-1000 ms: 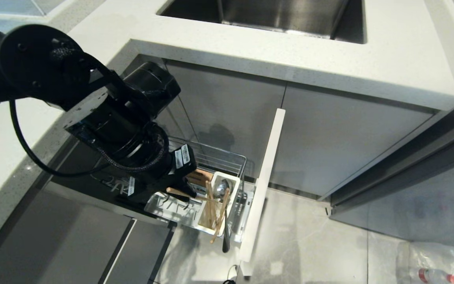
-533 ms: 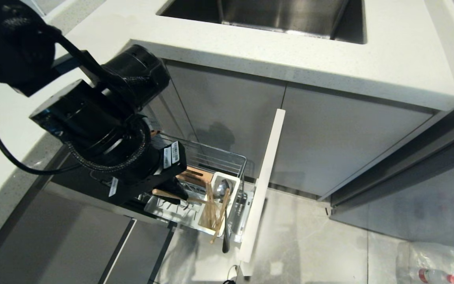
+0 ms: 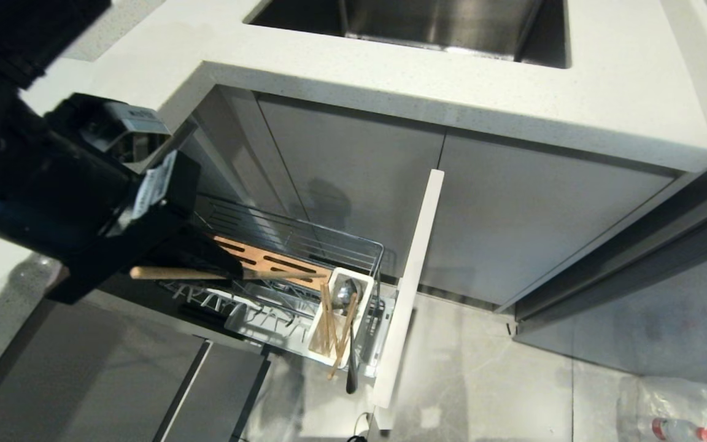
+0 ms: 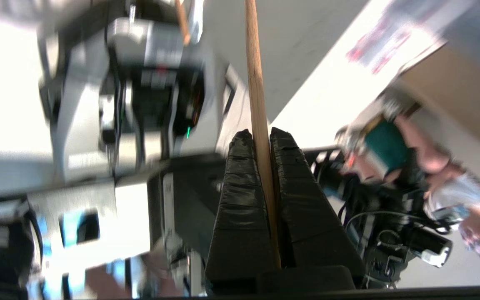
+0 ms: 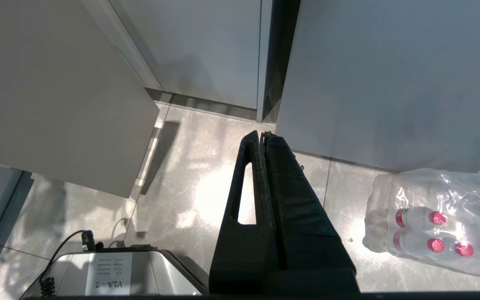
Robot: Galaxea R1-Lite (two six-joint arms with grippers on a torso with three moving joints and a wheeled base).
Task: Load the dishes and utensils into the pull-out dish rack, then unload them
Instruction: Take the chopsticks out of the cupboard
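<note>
While its black padded fingers (image 4: pixel 240 200) stay out of the dishes, the left gripper (image 4: pixel 257 137) is clamped on one long light-brown wooden chopstick (image 4: pixel 256 91), which runs along the seam between the pads and juts well past their tips; in the head view that stick lies level above the chrome wire pull-out dish rack (image 3: pixel 304 245). Beyond the fingertips, lower and further out, the white plastic cutlery box (image 3: pixel 338 322) holds more wooden chopsticks (image 3: pixel 329 325) and the slim grey metal spoon (image 3: pixel 347 294), with the brown slotted wooden strip (image 3: pixel 267 261) just beside it. I judge this as unloading, one chopstick out and in transit. Next comes carrying it to the pale speckled countertop (image 3: pixel 390 67) and laying it flat before letting go. The right gripper (image 5: pixel 263 135) hangs pressed closed and empty over the floor.
</note>
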